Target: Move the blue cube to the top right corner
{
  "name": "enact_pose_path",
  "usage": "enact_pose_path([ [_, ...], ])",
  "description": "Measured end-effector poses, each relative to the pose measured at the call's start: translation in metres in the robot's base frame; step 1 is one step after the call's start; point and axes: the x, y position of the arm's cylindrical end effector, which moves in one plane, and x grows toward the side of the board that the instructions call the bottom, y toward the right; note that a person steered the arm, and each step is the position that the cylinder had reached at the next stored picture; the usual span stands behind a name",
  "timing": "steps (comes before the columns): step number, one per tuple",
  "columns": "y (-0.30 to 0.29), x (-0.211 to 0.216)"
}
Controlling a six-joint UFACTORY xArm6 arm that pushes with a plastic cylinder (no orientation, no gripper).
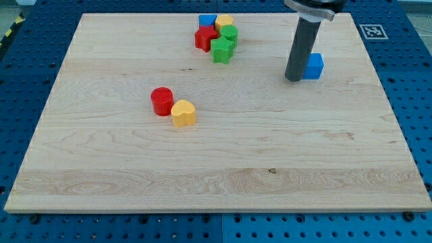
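Note:
The blue cube (pixel 314 66) sits on the wooden board (pixel 216 155) toward the view's upper right, some way below and left of the top right corner. My tip (pixel 293 78) rests on the board right against the cube's left side, and the rod partly hides that side.
A cluster near the view's top centre holds a second blue block (pixel 206 21), a yellow block (pixel 224 22), a red star-like block (pixel 204 38) and two green blocks (pixel 229 34) (pixel 221 50). A red cylinder (pixel 161 101) and a yellow heart-shaped block (pixel 183 113) sit left of centre.

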Motion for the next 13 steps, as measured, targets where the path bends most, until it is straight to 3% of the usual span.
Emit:
enact_pose_path([
  [2, 0.043, -0.001],
  [8, 0.065, 0.003],
  [11, 0.067, -0.020],
  [13, 0.056, -0.008],
])
